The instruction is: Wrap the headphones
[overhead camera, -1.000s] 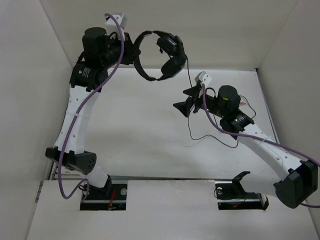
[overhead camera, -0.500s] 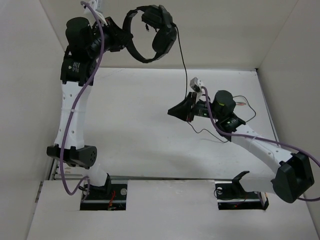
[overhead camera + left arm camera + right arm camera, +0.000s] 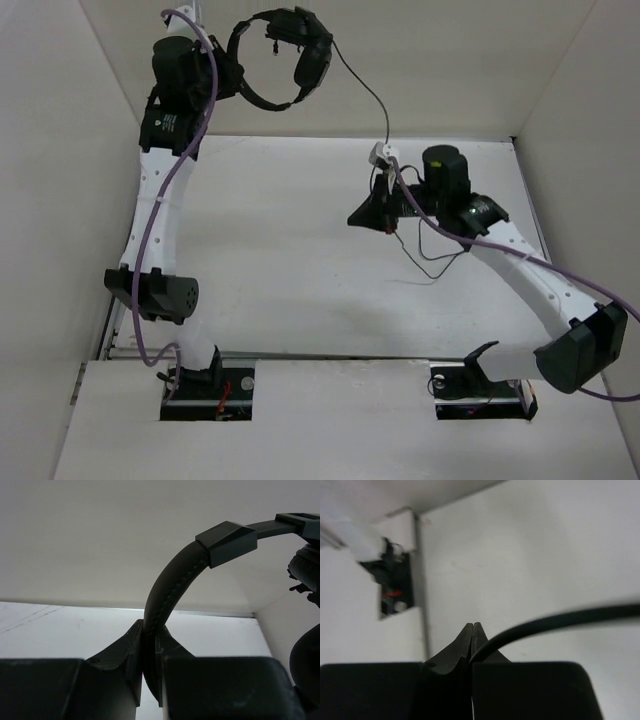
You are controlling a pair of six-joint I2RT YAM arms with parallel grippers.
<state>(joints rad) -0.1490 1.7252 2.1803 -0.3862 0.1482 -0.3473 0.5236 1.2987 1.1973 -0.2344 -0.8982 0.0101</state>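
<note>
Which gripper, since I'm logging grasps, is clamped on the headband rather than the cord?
The left gripper: it clamps the headphones by the stitched headband. The right gripper pinches only the thin black cord.

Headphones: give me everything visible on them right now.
The headphones are matte black and held in the air by the back wall. The left gripper has its fingers shut on the stitched headband. Their thin cord slopes down to the right gripper, shut on it, then loops over the table.
</note>
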